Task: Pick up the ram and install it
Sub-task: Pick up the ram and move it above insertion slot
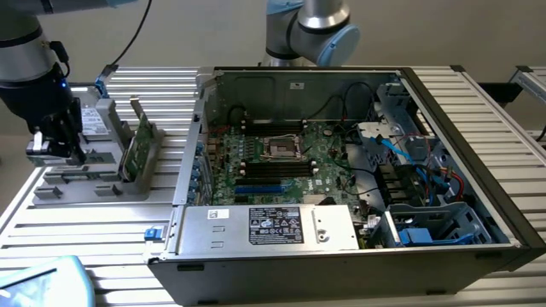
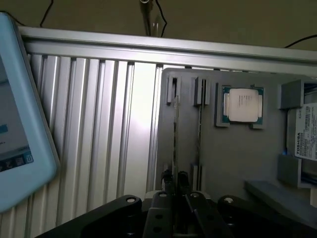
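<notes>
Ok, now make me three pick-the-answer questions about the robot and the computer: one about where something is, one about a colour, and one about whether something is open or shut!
1. Where is the gripper?
A. inside the computer
B. over the grey tray
C. on the tablet

2. What colour is the tablet's edge?
A. red
B. black
C. light blue

3. How is the computer?
A. open, with its insides showing
B. shut, with its side on
C. wrapped in a box

Answers:
1 B: the gripper is above the tray's slots, beside the computer.
2 C: the tablet's rim is light blue.
3 A: the boards and cables inside are in plain sight.
</notes>
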Controlling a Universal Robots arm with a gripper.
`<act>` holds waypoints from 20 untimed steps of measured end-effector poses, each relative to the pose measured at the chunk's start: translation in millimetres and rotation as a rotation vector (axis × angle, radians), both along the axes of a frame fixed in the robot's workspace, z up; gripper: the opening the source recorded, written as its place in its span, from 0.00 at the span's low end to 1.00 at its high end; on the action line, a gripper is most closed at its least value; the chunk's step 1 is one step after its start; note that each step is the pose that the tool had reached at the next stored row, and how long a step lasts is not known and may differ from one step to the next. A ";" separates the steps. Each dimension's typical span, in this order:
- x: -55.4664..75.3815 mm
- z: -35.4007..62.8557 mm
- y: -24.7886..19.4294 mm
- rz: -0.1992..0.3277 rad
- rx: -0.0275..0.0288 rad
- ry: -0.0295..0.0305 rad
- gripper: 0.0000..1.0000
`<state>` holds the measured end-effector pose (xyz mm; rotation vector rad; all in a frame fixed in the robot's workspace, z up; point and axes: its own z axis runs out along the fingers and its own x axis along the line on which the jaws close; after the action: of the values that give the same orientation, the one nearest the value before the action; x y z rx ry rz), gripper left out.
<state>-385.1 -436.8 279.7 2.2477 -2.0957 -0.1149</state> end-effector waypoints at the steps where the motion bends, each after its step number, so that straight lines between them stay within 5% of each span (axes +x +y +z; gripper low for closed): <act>1: 3.0 1.9 0.0 0.000 0.0000 0.0018 0.15; 20: 58.8 34.1 -0.4 0.000 0.0027 0.0322 0.15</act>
<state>-326.4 -437.1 313.8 2.2321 -2.0808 -0.1530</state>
